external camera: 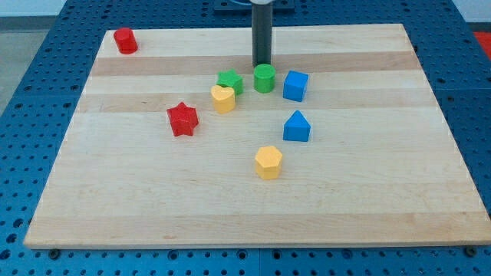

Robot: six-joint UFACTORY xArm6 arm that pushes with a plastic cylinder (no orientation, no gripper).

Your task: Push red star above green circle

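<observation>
The red cylinder (125, 40) sits by the board's top-left corner. The red star (182, 119) sits left of the middle. The green circle (264, 77) is nearer the top edge, and my tip (262, 64), a bare rod holding nothing, stands just behind it. I should go around, get behind the star's lower-left side, and push slowly up and right, missing the yellow heart (223, 98).

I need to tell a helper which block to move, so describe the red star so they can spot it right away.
Start at the wooden board and find the cluster of blocks near my tip. The red star sits alone to the view's left of that cluster, below-left of the yellow heart. The only other red block is round, at the far top-left corner.
</observation>
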